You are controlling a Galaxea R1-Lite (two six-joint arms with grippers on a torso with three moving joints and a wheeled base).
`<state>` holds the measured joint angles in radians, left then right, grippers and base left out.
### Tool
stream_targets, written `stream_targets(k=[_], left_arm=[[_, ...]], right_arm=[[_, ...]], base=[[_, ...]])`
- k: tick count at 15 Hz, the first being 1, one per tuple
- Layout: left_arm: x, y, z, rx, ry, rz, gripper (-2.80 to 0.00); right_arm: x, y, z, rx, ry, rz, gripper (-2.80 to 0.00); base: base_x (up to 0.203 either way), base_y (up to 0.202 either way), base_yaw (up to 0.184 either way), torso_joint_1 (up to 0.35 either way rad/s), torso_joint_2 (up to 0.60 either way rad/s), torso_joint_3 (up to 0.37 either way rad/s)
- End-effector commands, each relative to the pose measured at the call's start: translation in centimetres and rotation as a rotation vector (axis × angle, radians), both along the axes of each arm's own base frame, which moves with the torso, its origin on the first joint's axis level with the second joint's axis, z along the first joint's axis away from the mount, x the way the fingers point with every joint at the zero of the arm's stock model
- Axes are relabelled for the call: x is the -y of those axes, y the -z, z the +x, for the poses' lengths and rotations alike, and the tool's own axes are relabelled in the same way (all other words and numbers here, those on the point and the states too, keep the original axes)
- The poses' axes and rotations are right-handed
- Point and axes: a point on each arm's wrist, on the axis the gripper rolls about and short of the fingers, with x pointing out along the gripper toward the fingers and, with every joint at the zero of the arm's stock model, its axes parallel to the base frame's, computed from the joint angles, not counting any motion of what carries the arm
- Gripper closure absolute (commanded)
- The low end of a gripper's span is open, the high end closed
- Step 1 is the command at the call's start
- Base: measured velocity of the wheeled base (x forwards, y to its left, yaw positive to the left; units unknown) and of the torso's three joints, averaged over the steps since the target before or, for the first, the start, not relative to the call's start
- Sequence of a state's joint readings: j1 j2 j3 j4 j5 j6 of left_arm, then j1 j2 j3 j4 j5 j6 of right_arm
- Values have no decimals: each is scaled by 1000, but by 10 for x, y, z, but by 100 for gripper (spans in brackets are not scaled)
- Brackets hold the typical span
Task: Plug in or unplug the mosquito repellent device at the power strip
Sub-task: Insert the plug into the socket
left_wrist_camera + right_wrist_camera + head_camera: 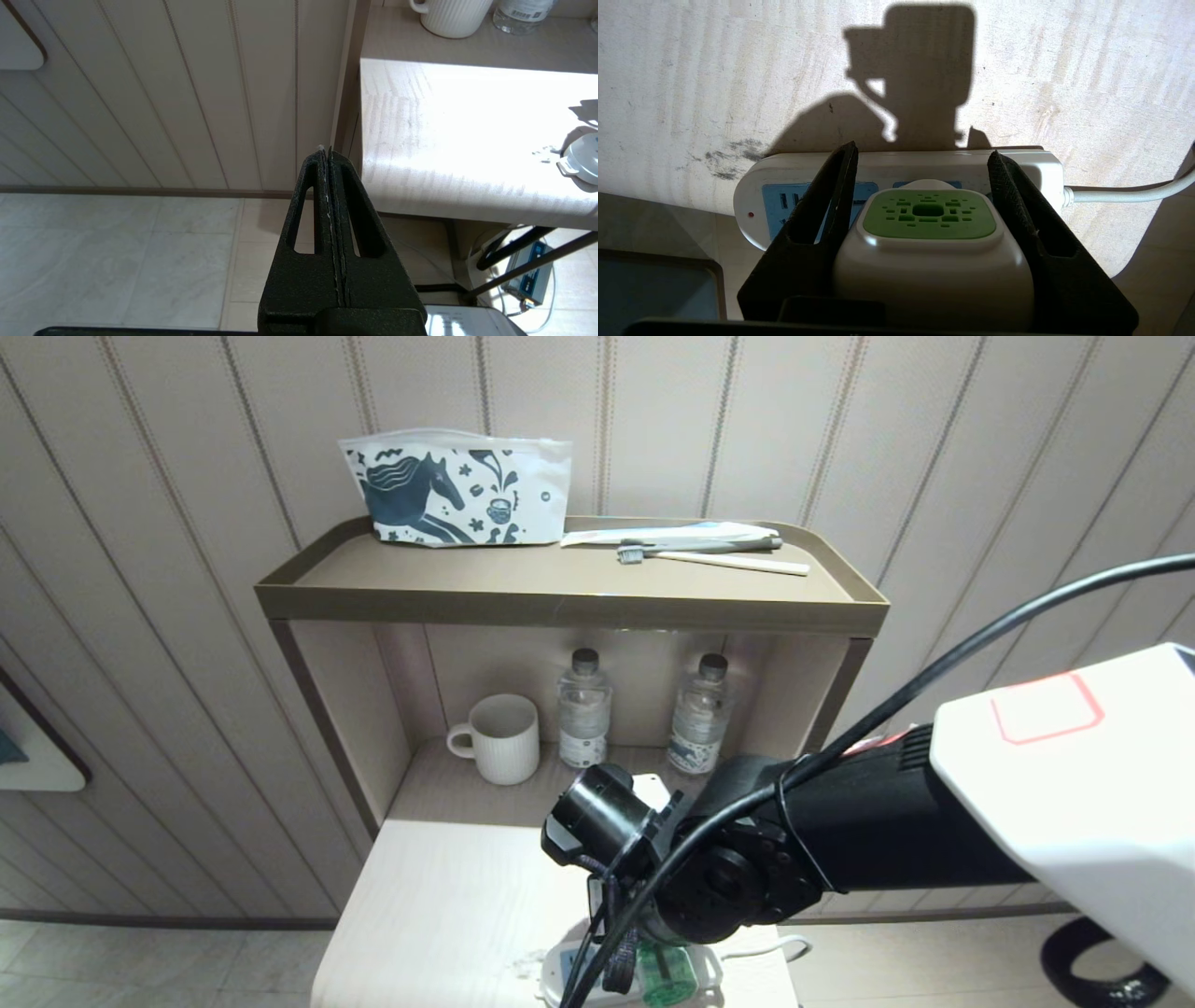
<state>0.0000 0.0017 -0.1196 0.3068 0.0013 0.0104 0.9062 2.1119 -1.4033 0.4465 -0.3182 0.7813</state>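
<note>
Progress stands at the grasp stage: the mosquito repellent device (927, 252), a small white rounded-square head with a green vented top patch over a clear green bottle, sits on the power strip (901, 163), a flat white oblong strip with light-blue socket faces and a white cord. Whether its pins are fully seated cannot be told. The strip lies at the near edge of the pale wood-grain table (448, 896), below the right arm. The pull or push itself remains to be done.

The right gripper (924, 186) is partly spread, with 1 black finger (822, 205) on each side of the white head. The 2 fingers bracket the head closely and appear to clamp its sides; contact on the right side is less certain.

The left gripper (329, 154) is parked beside the table's left edge, above the tiled floor, fingers pressed together and holding nothing.
</note>
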Motion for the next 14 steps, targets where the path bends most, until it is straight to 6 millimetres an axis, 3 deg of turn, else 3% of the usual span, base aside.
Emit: stream_targets(k=[1, 8, 14], left_arm=[[0, 0, 0, -3, 0, 0, 0], [0, 0, 0, -3, 0, 0, 0], [0, 0, 0, -3, 0, 0, 0]], right_arm=[[1, 4, -1, 1, 8, -14, 0], [-2, 10, -6, 26, 6, -41, 0], [10, 7, -8, 17, 23, -46, 0]], base=[[0, 0, 0, 0, 0, 0], [0, 0, 0, 0, 0, 0], [0, 0, 0, 0, 0, 0]])
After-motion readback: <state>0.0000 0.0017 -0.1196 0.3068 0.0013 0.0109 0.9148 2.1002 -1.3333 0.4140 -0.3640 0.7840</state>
